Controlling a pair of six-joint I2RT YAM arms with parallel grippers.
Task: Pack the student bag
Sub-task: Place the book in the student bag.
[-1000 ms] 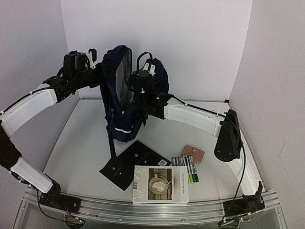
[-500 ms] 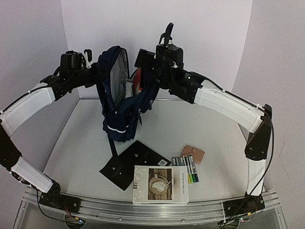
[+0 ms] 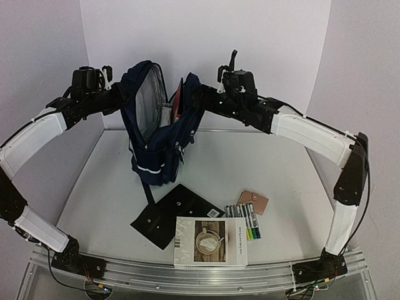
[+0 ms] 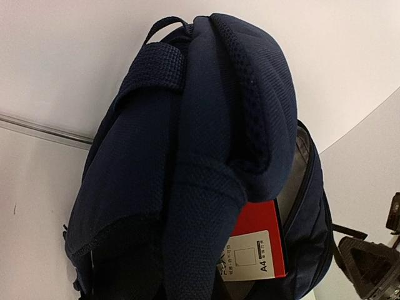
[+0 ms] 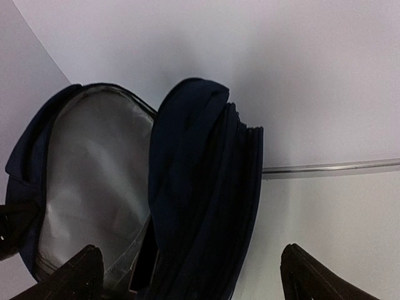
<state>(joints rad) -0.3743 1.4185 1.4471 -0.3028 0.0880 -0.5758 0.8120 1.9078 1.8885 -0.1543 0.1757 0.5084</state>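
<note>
Tabletop (image 3: 262,162), near edge: white box with a coffee-cup picture (image 3: 210,242). Flat black folder (image 3: 172,214) lies slanted at its far left corner. Row of markers (image 3: 244,222) at its far right corner, brown wallet (image 3: 253,201) just beyond. Red pack marked A4 (image 4: 259,240) stands inside the student bag (image 4: 206,156).

Two matching robot arms, the left arm (image 3: 37,134) and the right arm (image 3: 312,132), have long rounded white shells for links, joined by chunky matte black joints. Thin black cables (image 3: 53,115) run along the white shells, tied down at points. The right gripper (image 3: 228,67) is black, with dark wedge-shaped fingertips (image 5: 72,272). Black bases (image 3: 65,256) sit on a silver rail (image 3: 187,275), with tiny coloured lights beside them.
</note>
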